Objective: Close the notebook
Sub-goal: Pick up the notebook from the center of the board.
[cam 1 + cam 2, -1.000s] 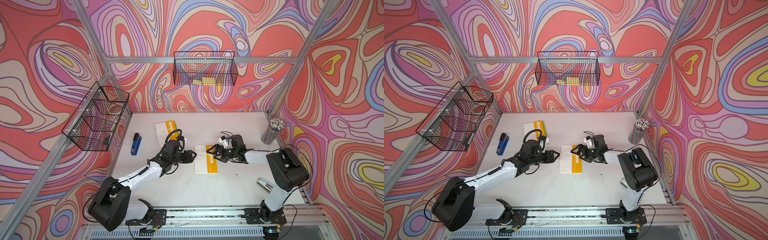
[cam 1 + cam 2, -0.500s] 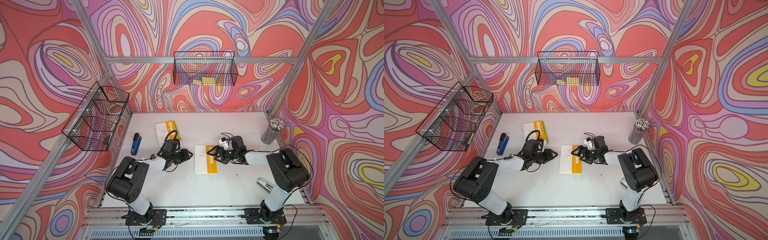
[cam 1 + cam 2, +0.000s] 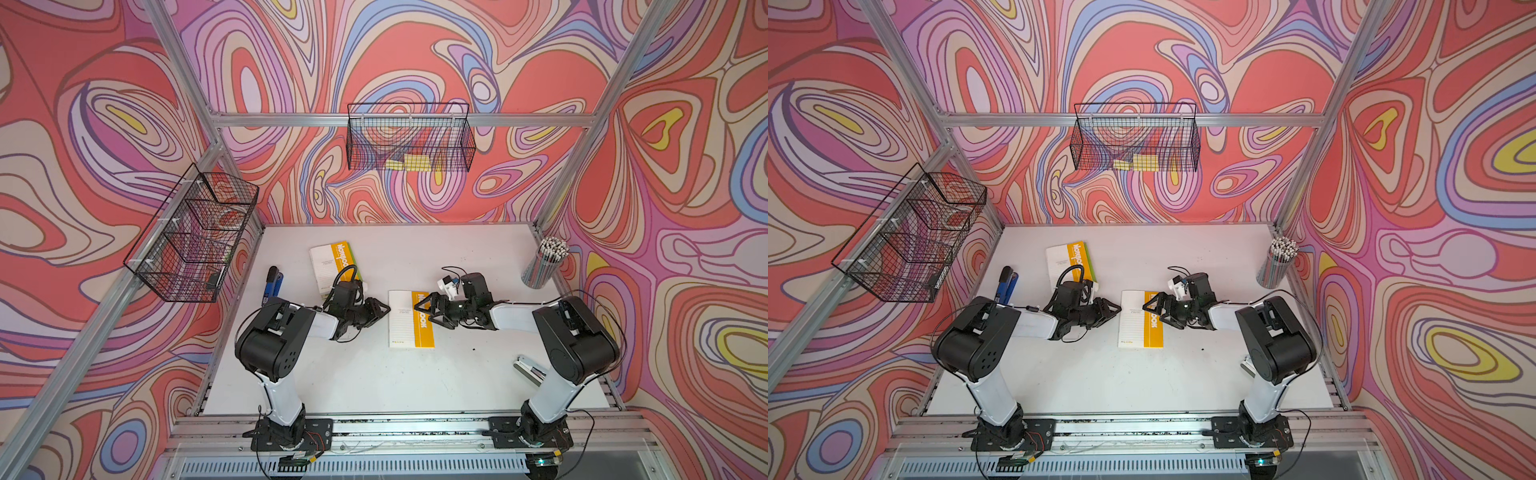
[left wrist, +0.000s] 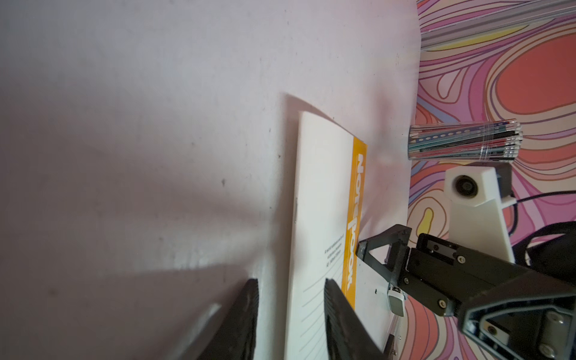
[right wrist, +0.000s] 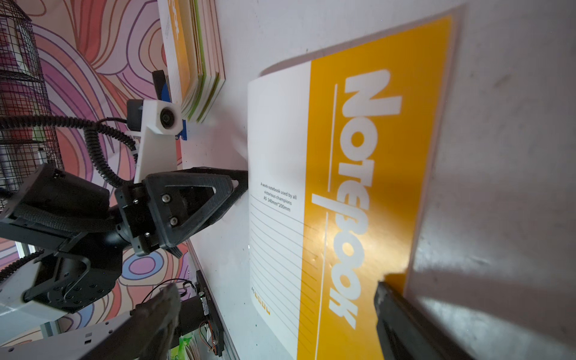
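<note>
White table (image 3: 374,374) inside an aluminium frame; the walls carry a red, pink and lilac swirl print. A wire basket (image 3: 191,237) hangs on the left wall. A blue stapler (image 3: 272,284) and a stack of notebooks (image 3: 330,266) lie at the left rear.

Left gripper (image 3: 384,309): fingers slightly apart, tips just beside the notebook (image 3: 409,328).

Notebook: closed, flat at table centre. Cover reads "NOTEBOOK" and "A work notebook used by all victorious champions".

Right gripper (image 3: 422,309): fingers wide apart, over the orange band.

Pencil cup (image 3: 544,266): far right.
</note>
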`<action>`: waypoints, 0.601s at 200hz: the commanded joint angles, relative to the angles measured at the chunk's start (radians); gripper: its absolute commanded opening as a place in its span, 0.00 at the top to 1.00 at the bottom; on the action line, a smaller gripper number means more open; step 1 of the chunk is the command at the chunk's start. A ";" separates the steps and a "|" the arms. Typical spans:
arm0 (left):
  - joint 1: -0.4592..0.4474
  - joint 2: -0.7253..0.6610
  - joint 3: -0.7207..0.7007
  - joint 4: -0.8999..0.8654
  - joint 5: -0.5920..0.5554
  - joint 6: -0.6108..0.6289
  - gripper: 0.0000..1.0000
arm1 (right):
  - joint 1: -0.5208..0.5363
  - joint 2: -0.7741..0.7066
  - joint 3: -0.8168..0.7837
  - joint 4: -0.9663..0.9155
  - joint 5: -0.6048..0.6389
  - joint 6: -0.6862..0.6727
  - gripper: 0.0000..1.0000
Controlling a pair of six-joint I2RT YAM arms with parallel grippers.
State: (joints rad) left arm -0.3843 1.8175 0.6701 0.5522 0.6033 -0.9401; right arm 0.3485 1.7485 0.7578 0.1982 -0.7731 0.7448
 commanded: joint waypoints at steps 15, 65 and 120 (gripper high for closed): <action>0.007 0.069 0.006 0.097 0.078 -0.048 0.67 | 0.006 -0.017 -0.007 -0.011 0.009 -0.014 0.01; 0.005 0.118 0.005 0.193 0.133 -0.081 0.71 | 0.007 -0.017 -0.006 -0.012 0.009 -0.013 0.02; 0.006 0.159 0.005 0.306 0.193 -0.110 0.75 | 0.006 -0.015 -0.006 -0.014 0.009 -0.017 0.02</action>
State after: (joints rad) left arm -0.3843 1.9514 0.6727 0.7788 0.7567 -1.0229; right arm 0.3485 1.7485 0.7578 0.1902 -0.7731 0.7444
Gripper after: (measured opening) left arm 0.268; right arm 0.984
